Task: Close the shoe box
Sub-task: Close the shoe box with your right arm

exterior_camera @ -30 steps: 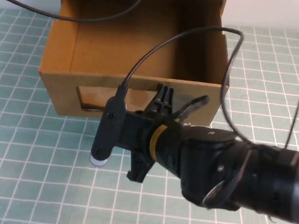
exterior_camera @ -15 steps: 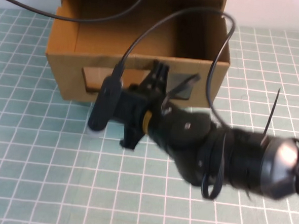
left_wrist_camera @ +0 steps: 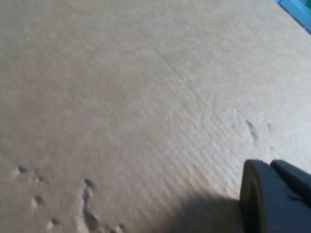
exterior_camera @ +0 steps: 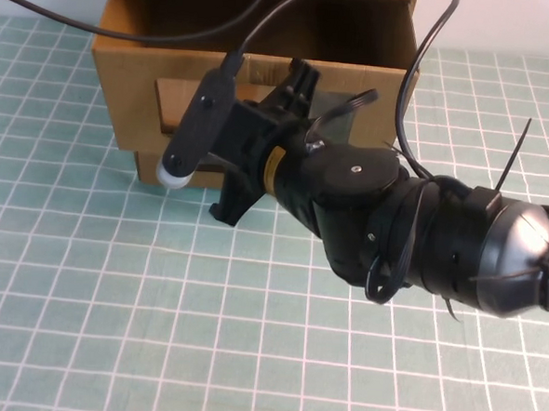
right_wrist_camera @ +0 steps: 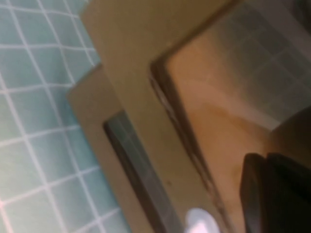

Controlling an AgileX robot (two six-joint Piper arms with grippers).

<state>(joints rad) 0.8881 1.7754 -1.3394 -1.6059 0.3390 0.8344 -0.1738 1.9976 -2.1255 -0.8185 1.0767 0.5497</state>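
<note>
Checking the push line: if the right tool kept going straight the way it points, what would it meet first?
Most likely the shoe box front panel: the right tool is already at its window; contact is unclear.

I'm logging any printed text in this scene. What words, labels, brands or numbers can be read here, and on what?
None: no readable text in any view.
The shoe box shows plain brown cardboard and a clear window.
The green mat carries only white grid lines.
The right gripper, at the box front, bears no legible marking.
The left gripper sits close against bare cardboard.
</note>
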